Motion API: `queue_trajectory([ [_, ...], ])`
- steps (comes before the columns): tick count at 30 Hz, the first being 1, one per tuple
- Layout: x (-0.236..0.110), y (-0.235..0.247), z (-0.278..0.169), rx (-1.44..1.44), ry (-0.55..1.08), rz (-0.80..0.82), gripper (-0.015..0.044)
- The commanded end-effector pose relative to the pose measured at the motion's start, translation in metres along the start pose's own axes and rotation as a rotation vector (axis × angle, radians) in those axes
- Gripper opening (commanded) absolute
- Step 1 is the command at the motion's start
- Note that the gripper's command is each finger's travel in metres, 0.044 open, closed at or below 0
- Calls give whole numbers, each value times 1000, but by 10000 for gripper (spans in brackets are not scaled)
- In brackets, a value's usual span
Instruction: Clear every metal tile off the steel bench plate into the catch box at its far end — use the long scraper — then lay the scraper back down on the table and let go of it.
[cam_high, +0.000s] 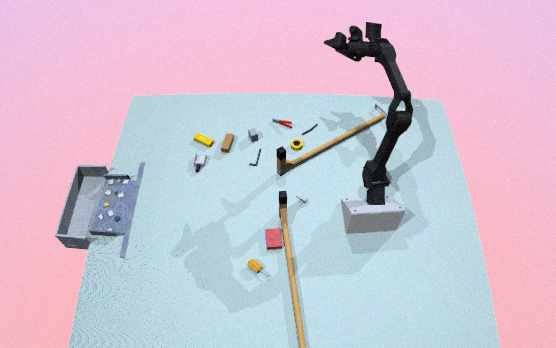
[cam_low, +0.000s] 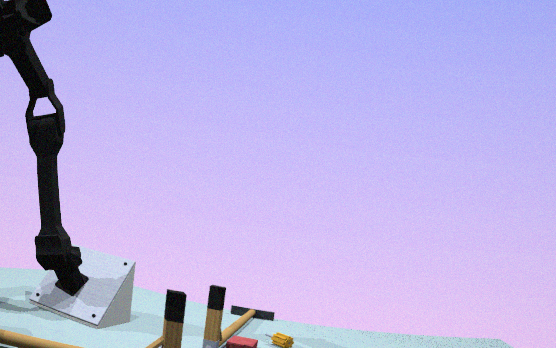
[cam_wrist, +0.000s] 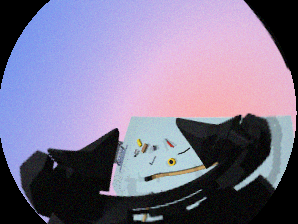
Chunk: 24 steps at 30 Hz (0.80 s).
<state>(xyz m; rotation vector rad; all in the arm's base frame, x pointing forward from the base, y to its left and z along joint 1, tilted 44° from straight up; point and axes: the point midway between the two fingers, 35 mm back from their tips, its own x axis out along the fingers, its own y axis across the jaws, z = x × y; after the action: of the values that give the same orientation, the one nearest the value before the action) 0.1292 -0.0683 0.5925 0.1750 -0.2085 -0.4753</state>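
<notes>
My gripper (cam_high: 332, 42) (cam_wrist: 148, 124) is open and empty, high above the table's back right part. The steel plate (cam_high: 128, 199) is at the far left; several small white, dark and orange tiles lie on it. The grey catch box (cam_high: 74, 242) adjoins its left end. Two long wooden-handled tools lie on the table, each with an upright black-capped grip. The front tool (cam_high: 293, 280) (cam_low: 237, 326) ends in a wide dark blade, seen in the exterior view. The back tool (cam_high: 340, 137) (cam_wrist: 180, 173) has a thin grey head, partly hidden by the arm. I cannot tell which is the scraper.
Behind the middle lie a yellow block (cam_high: 203, 139), a brown block (cam_high: 227, 142), a grey cube (cam_high: 253, 134), red pliers (cam_high: 285, 123) and a yellow-black ring (cam_high: 296, 144). A red block (cam_high: 273, 238) and an orange screwdriver (cam_high: 255, 265) lie left of the front tool.
</notes>
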Motion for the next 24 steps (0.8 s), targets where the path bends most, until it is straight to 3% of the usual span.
queue_trajectory([
  [1,12,-3,-9,17,40,25,440],
  [24,63,11,-53,77,223,172,440],
])
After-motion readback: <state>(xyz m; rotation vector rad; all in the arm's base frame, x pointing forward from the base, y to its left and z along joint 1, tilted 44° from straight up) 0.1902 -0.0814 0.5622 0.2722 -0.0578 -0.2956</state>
